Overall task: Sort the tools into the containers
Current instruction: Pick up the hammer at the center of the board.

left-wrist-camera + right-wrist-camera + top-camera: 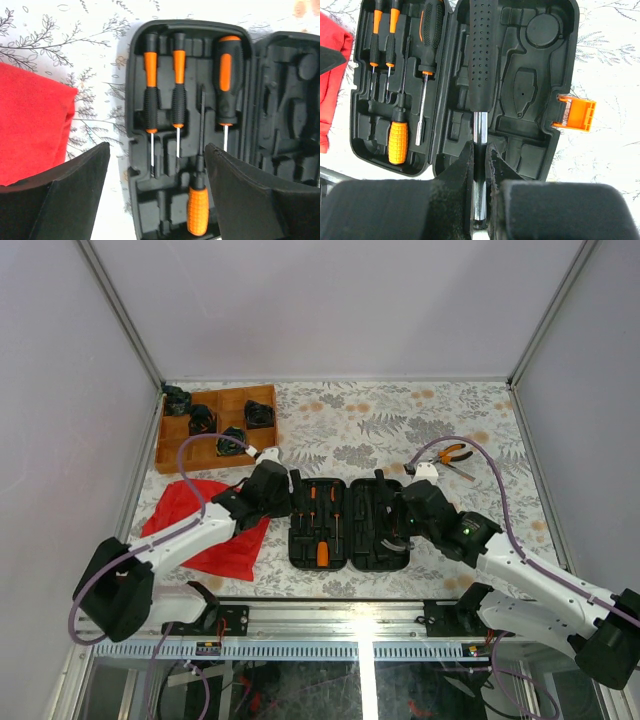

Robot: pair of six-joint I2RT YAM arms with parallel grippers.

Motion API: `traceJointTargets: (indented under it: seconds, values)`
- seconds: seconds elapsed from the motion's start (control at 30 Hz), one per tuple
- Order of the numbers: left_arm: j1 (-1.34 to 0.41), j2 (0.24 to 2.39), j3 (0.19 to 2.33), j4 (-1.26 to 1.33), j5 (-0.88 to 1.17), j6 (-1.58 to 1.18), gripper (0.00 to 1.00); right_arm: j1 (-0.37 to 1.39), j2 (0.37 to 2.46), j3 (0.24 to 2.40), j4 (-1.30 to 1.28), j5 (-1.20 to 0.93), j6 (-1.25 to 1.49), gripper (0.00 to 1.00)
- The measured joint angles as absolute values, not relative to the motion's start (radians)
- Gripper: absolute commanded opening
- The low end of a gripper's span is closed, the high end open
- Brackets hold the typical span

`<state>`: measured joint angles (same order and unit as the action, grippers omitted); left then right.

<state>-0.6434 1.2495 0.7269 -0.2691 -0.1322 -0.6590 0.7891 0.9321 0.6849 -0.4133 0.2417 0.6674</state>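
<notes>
Lying open in the middle of the floral tabletop point(380, 425), the black case point(520, 125) shows both moulded halves side by side, with its orange latch point(577, 114) sticking out from the right edge. The left half holds 4 screwdrivers. There are 2 slim screwdrivers point(151, 95) with orange-and-black handles seated next to each other and a thick screwdriver point(229, 75) beside them toward the hinge. An orange-handled screwdriver point(198, 210) sits at the near end, its shaft pointing the opposite way. The left tool point(156, 146) hangs above this half, fingers spread wide, gripping nothing. The right tool point(479, 150) is over the right half, clamped tight on the chrome shaft of a black-handled implement point(481, 55). Its dotted grip stretches away across the slots close to the hinge; its head is hidden, so I cannot tell its kind. Orange-handled pliers point(455, 453) lie on the tabletop beyond the case, far right. A wooden tray point(230, 400) sits at the far left, and a red cloth point(175, 502) lies just left of the case.
</notes>
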Motion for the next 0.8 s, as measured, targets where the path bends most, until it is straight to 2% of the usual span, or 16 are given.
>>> traceJointTargets:
  seconds: [0.2,0.43,0.8]
  values:
    - [-0.567,1.386,0.731,-0.227,-0.091,-0.638,0.55,0.789,0.929,0.681,-0.413,0.241,0.674,0.01]
    - [-0.513,1.5,0.765,-0.163,-0.039,-0.624,0.46,0.789,0.908,0.68,-0.415,0.241,0.677,0.01]
    - [-0.477,1.577,0.791,-0.083,-0.004,-0.633,0.16,0.789,0.899,0.675,-0.433,0.234,0.682,0.01]
